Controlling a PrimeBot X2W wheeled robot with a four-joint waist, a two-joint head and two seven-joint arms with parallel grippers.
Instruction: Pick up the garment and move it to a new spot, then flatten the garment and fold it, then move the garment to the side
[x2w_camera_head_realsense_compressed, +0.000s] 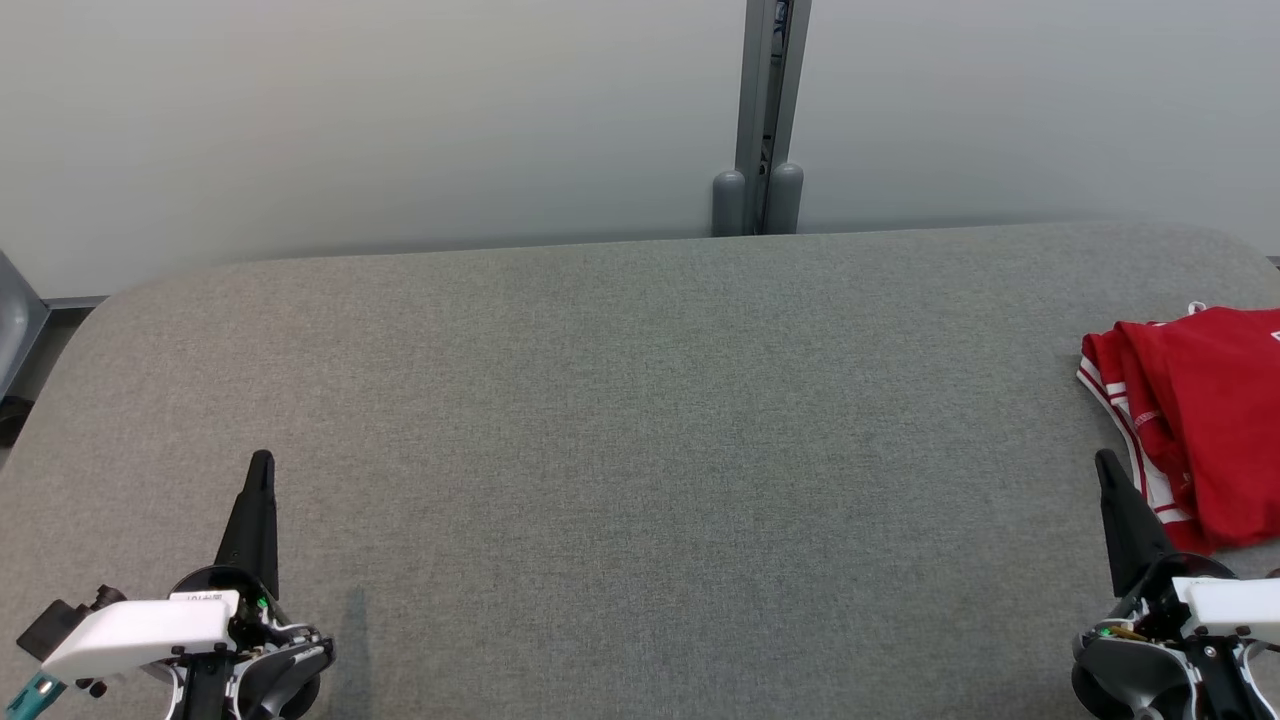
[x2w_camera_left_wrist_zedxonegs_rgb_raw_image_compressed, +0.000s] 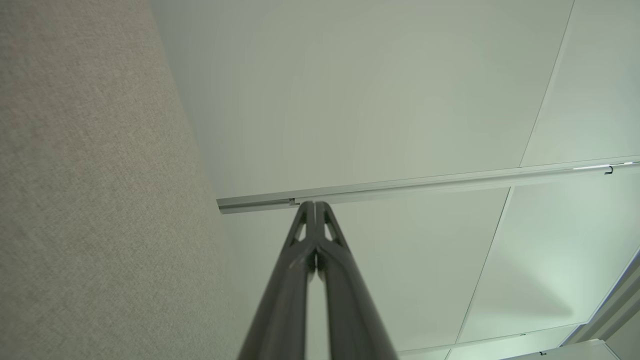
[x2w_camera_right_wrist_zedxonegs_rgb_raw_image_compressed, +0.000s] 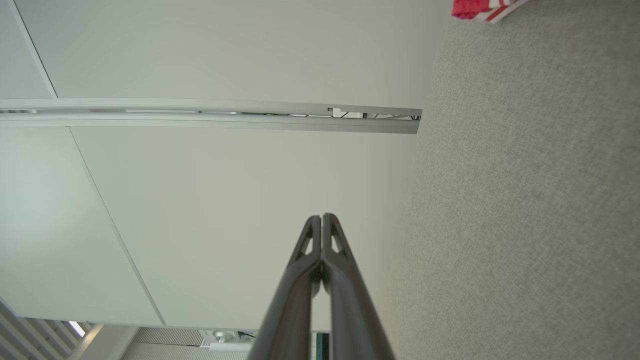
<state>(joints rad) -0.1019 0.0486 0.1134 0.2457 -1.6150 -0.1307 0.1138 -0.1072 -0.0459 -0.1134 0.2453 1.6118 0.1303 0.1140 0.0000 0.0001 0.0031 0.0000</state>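
Well left of the grey post (x2w_camera_head_realsense_compressed: 765, 120), toward the near edge of the counter (x2w_camera_head_realsense_compressed: 640, 450): left end effector (x2w_camera_head_realsense_compressed: 262, 462), white wrist housing behind it, dark fingers pointing away toward the wall (x2w_camera_head_realsense_compressed: 350, 120). Fingers pressed together into one spike, nothing between them. Left wrist view agrees: left end effector (x2w_camera_left_wrist_zedxonegs_rgb_raw_image_compressed: 314, 204) with tips meeting, empty, and its tip lined up against the post (x2w_camera_left_wrist_zedxonegs_rgb_raw_image_compressed: 400, 187) a little above where that meets the counter (x2w_camera_left_wrist_zedxonegs_rgb_raw_image_compressed: 90, 175).

Counter: grey woven fabric top, rounded far corners. The post stands just behind its far edge, two short rounded caps at its foot.

Well right of the post, again toward the near edge: right end effector (x2w_camera_head_realsense_compressed: 1103, 458), fingers likewise closed tight on each other, holding nothing, pointing the same way as the left. Right wrist view: right end effector (x2w_camera_right_wrist_zedxonegs_rgb_raw_image_compressed: 322, 216), tips touching, the post (x2w_camera_right_wrist_zedxonegs_rgb_raw_image_compressed: 210, 115) crossing the wall beyond them, counter (x2w_camera_right_wrist_zedxonegs_rgb_raw_image_compressed: 540, 200) alongside.

Farthest right of the post: red garment (x2w_camera_head_realsense_compressed: 1215, 420) with white striped trim, lying on the counter in folded layers, cut off by the head view's right edge. Its near left corner sits just beside the right end effector; contact or a gap, cannot tell. A corner of the garment (x2w_camera_right_wrist_zedxonegs_rgb_raw_image_compressed: 480, 7) shows at the top of the right wrist view, well apart from the fingertips there.
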